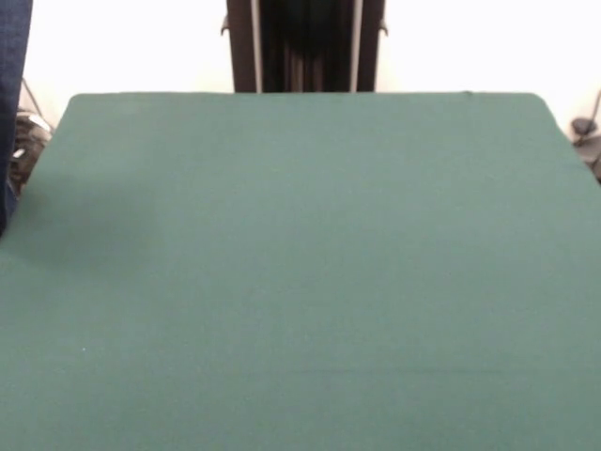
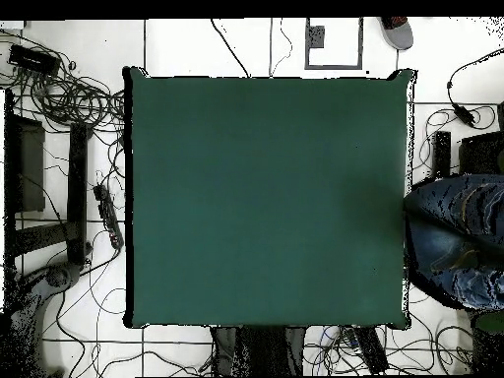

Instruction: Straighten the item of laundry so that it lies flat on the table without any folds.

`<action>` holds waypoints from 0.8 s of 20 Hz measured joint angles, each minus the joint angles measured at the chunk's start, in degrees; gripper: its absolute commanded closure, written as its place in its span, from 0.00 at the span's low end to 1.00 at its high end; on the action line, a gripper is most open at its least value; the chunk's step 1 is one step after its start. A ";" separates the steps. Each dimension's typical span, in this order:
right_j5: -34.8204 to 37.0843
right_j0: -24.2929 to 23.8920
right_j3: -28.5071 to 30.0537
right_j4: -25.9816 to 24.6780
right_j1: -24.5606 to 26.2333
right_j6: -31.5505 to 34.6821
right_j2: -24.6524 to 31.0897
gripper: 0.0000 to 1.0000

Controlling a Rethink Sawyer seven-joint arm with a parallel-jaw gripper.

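Note:
The table (image 1: 300, 282) has a dark green cloth top, and nothing lies on it in either view (image 2: 266, 197). Blue denim with pale faded patches (image 2: 458, 236) shows just off the table's right edge in the overhead view. It shows as a blue strip (image 1: 13, 94) at the left edge of the front view. I cannot tell whether it is the item of laundry held there or the trousers of a person standing there. The gripper shows in neither view.
The robot's dark pedestal (image 1: 305, 45) stands at the table's far side, and at the bottom in the overhead view (image 2: 261, 349). Cables and power strips (image 2: 69, 108) lie on the floor around the table. A shoe (image 2: 398, 31) shows at the overhead view's top.

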 measured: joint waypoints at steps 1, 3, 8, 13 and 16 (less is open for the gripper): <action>-0.70 -0.10 0.47 0.04 -0.16 0.00 -0.12 1.00; -2.58 -0.31 1.54 0.08 -0.62 0.00 -0.40 1.00; -7.81 -0.94 4.80 0.27 -1.34 0.00 -0.71 1.00; -12.89 -1.67 7.92 0.38 -2.30 0.00 -1.01 1.00; -15.69 -2.02 9.61 0.68 -2.46 0.00 -1.25 1.00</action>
